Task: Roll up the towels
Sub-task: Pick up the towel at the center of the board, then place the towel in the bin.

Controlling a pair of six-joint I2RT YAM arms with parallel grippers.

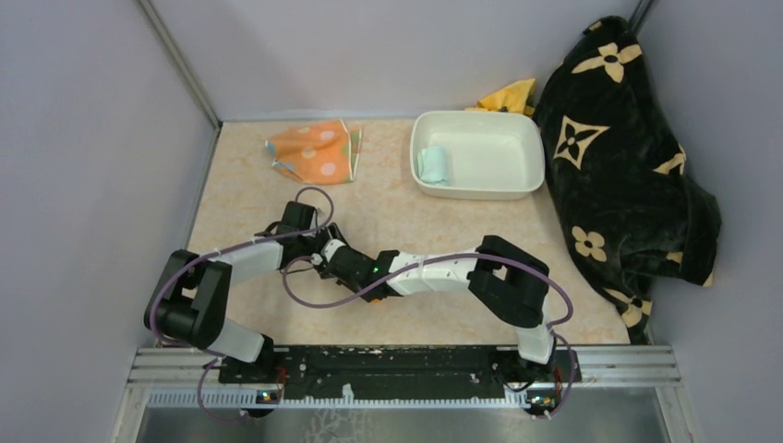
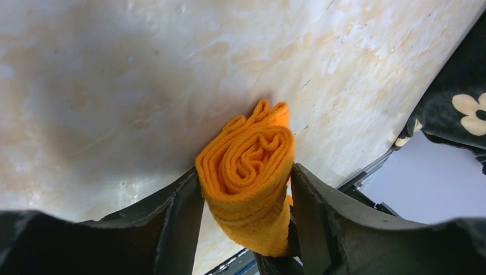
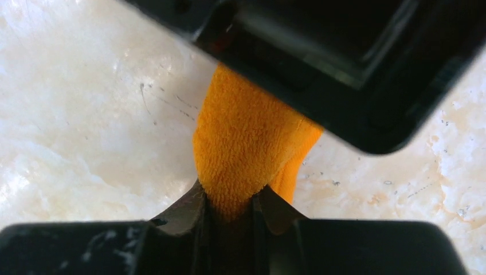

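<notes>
- While both arms meet on the table point(image 1: 397, 208) in front of the white tub point(image 1: 494, 152), on its near-left side, the step in hand looks like securing the orange towel point(image 2: 252, 149), which is already wound into a tight spiral.
- Left gripper point(image 2: 245, 175): its jaws stand wide, one on each side of the roll. Both fingers point(image 2: 180, 212) lie against the cloth, so the roll is held across its width.
- Right gripper point(image 3: 231, 193): its jaws are narrow and pinch one end of the same orange cloth, just beside the left gripper's black body.
- The mint green towel point(image 1: 432, 164) lies rolled inside the tub, against its left wall, so that one appears done.
- The polka-dot towel point(image 1: 314, 152) lies loose and crumpled to the left of the tub, well apart from both grippers and not yet rolled.
- The black blanket point(image 1: 619, 175) is heaped to the right of the tub and the yellow cloth point(image 1: 511, 95) peeks out behind it. Neither is part of the job.
- Judgement: two of the three towels are rolled, so the task is past halfway.
- The next move probably calls for one gripper to carry the roll alone to the tub and set it beside the mint one. The grip must be firm enough to keep the spiral from springing open.
- The other gripper should let go only once that hold is sure, since a loose outer flap could unwind the roll.
</notes>
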